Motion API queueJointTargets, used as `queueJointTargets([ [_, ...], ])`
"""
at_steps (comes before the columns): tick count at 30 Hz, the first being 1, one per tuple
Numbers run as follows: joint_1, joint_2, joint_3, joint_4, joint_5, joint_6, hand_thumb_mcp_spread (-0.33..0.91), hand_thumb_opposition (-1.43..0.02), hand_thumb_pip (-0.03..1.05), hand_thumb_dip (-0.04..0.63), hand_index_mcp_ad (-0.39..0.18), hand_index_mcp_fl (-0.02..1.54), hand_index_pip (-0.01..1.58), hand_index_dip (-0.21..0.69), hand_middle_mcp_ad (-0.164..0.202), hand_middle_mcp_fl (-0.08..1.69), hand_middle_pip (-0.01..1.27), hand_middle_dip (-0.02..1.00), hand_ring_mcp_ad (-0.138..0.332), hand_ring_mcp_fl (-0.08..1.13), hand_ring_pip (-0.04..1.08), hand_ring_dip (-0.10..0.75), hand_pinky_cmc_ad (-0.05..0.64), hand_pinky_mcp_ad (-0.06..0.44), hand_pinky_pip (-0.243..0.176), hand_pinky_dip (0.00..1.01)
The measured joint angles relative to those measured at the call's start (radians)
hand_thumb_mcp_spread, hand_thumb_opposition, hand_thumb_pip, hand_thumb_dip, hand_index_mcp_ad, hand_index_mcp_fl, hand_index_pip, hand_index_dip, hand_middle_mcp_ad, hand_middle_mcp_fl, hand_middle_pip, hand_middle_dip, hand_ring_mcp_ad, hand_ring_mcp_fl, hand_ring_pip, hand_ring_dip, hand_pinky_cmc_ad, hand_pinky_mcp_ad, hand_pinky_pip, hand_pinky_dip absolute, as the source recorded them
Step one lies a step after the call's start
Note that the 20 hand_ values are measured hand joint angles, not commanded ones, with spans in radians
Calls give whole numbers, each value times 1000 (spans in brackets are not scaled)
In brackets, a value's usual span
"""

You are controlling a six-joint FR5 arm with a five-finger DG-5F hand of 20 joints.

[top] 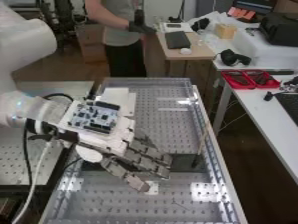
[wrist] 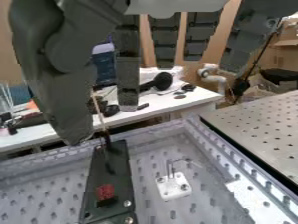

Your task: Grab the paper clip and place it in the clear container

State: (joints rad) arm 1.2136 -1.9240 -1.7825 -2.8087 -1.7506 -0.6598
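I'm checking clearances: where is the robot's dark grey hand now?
In the high view, the dark grey hand is at lower centre, above the perforated floor, its fingertips near a small white plate, left of the thin brown stick.

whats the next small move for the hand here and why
Probably bring the hand in beside the thin bent wire on the small white plate, thumb and fingers either side: the wire looks like the paper clip, it stands up from the plate, and the straight fingers hold nothing.
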Motion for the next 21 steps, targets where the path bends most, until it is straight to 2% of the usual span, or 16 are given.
queueJointTargets([
  [9,-55,-80,67,34,-114,5,403,-791,583,223,-91,358,911,9,106,44,141,157,131,-2,101,59,328,279,-61,206],
  [17,-80,-143,129,52,-185,9,417,-798,583,223,-96,349,1155,51,106,44,138,161,134,-5,106,65,328,279,-61,192],
  [21,-83,-164,146,64,-209,-2,429,-803,583,223,-106,349,1204,61,110,58,141,175,134,-2,110,65,328,279,-54,190],
])
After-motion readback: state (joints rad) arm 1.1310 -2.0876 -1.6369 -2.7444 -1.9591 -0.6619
